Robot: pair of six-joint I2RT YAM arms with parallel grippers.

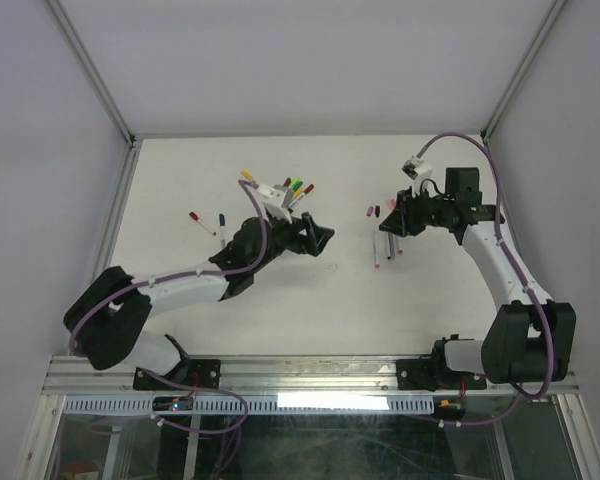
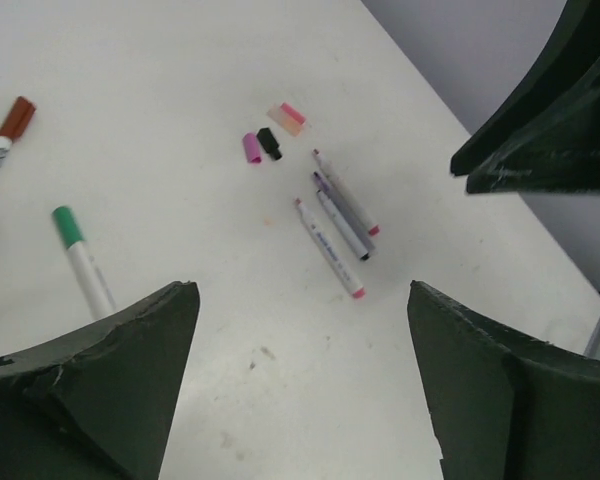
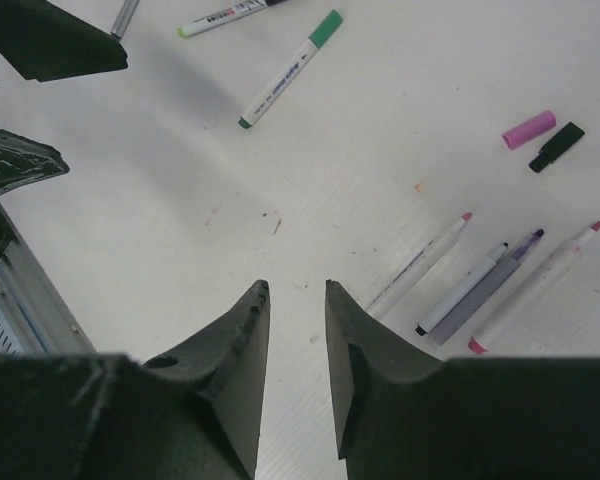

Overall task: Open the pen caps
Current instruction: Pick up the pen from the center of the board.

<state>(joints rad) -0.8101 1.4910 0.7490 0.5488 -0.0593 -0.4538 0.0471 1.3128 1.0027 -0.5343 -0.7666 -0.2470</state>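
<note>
Few pens (image 2: 330,245) uncapped beside loose pen caps (image 2: 269,143); green pen (image 2: 80,262), brown pen (image 2: 16,118) away from those caps still capped; left gripper (image 2: 300,300) released wide, right gripper (image 3: 296,300) near-closed, empty

A lab test cell: white table (image 1: 325,315) boxed by plain panels (image 1: 40,150)

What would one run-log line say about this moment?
Left pincer: open, empty | right pincer: barely parted, empty | four pens: uncapped, caps loose nearby | green pen: capped

Loose caps (image 1: 374,211) just behind uncapped pens (image 1: 377,254), capped pens (image 1: 298,188) well to their left
</note>
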